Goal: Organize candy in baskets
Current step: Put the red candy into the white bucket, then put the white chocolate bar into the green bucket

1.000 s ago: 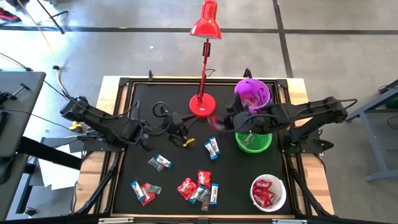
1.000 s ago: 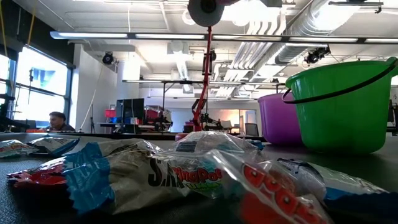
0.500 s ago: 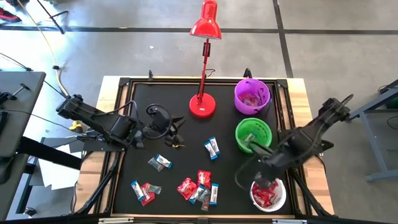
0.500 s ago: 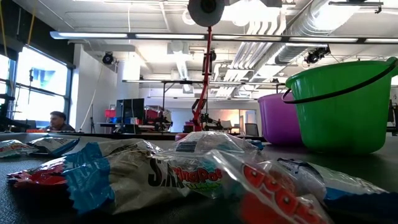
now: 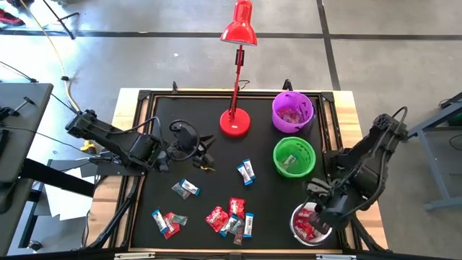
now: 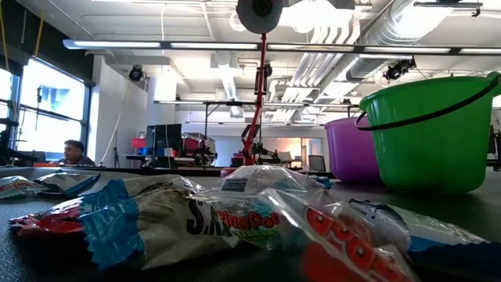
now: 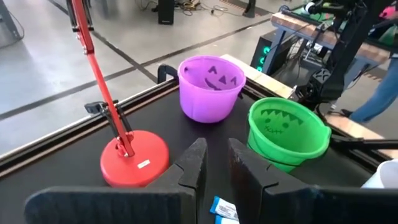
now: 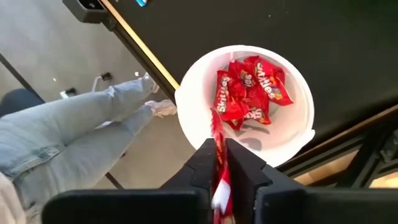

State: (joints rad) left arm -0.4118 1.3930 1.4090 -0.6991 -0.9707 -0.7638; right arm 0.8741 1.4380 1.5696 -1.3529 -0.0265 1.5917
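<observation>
My right gripper (image 5: 315, 215) points down over the white basket (image 8: 186, 118), shut on a red candy (image 8: 217, 155). Red candies (image 8: 249, 90) lie in that basket. The purple basket (image 5: 292, 110) and the green basket (image 5: 294, 157) stand at the far right, each with candy inside. Loose candy (image 5: 229, 217) lies on the black mat near the front edge, and it fills the foreground of the low view (image 6: 235, 219). My left gripper (image 7: 214, 168) hovers left of the lamp base, slightly open, with nothing between its fingers. My right gripper pinches the red candy between its two fingers, which come from above and point down. The wrapper's free end (image 8: 217, 127) sticks out past the fingertips, seen edge-on. It hangs clear above the white basket, over the part by the rim.
A red desk lamp stands on its round base (image 5: 234, 123) at the far middle; its pole (image 7: 93, 56) rises ahead of my left gripper. A person's legs in jeans (image 8: 62, 130) stand close to the table edge by the white basket.
My right gripper has swung from beside the lamp base, past the green basket, toward the table's near right corner, and has tipped to point down over the white basket, carrying the red candy. My left gripper drew back a little toward the left edge and rolled.
</observation>
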